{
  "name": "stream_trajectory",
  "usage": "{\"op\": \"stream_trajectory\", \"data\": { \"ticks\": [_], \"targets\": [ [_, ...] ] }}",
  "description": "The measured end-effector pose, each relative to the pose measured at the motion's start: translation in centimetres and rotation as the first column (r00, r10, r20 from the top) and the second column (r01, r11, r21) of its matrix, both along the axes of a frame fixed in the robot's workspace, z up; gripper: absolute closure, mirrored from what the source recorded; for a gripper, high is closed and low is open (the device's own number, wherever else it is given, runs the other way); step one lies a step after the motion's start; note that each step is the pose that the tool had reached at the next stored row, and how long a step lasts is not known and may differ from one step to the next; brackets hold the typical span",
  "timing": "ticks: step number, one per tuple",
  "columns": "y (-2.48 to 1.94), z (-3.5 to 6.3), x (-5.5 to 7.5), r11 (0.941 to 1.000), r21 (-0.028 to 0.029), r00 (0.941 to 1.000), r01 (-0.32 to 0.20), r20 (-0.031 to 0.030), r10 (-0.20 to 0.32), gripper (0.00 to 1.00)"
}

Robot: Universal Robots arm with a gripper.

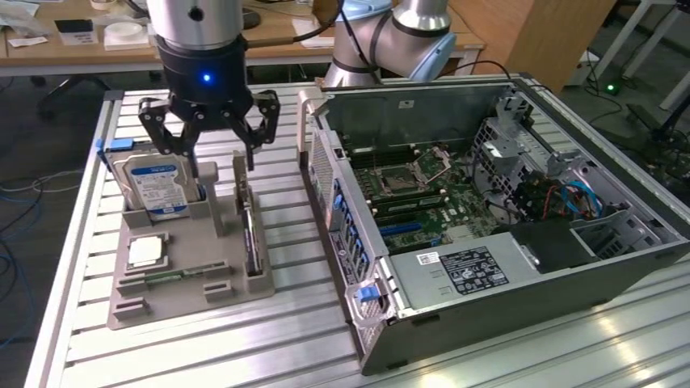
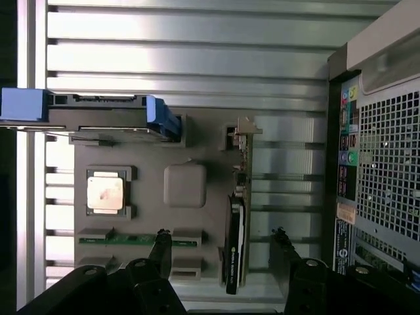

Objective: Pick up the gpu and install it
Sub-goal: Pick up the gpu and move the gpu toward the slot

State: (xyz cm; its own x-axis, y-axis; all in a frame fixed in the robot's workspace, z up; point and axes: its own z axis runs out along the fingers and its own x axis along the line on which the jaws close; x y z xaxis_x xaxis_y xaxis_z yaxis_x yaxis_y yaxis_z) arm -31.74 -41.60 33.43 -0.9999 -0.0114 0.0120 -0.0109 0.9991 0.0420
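Observation:
The gpu is a thin dark card standing on edge in a slot along one side of the grey holder, its silvery bracket end toward the far side. My gripper hangs open above the holder's far end, a little above the card's bracket and touching nothing. In the wrist view the gpu runs edge-on between my two dark fingertips, which straddle it with wide gaps on both sides. My gripper holds nothing.
The holder also carries a silver hard drive with blue tabs, a square processor and a green memory stick. An open computer case with its motherboard exposed lies on the exterior view's right, close beside the holder. Everything rests on a slatted aluminium table.

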Motion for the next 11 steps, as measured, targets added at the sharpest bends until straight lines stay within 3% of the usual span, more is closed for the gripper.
{"op": "stream_trajectory", "data": {
  "ticks": [5,11],
  "targets": [
    [-0.61,-0.66,0.1,1.0,0.0,1.0,0.0,0.0004,0.0,0.29],
    [-0.7,-1.72,0.3,0.9992,-0.0004,0.9992,-0.04,0.0004,0.04,0.29]
  ]
}}
